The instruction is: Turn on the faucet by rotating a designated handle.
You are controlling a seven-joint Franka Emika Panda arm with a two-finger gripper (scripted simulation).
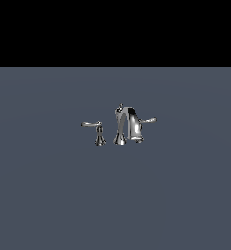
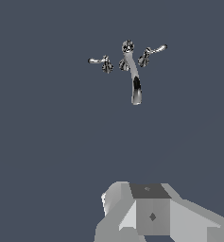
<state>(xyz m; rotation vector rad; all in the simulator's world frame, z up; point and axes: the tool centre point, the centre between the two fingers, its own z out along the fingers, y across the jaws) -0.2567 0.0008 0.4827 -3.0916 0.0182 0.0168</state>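
Observation:
The faucet (image 1: 127,122) is a small chrome set standing on the flat grey surface (image 1: 48,195), with an arched spout (image 2: 134,80) topped by a knob. The handle (image 1: 91,124) is the thin straight lever on its own flared cone base (image 1: 100,139), on the exterior view's left of the spout; in the wrist view the handle (image 2: 98,61) sits far ahead. A paler lever with an upturned tip (image 1: 148,119) lies on the other side. My gripper (image 2: 150,208) shows only as grey blocks at the frame's edge, far from the faucet. Its fingers are not distinguishable. The arm is absent from the exterior view.
Only the plain grey surface surrounds the faucet, running to a black background (image 1: 115,29) behind it. No other objects are in sight.

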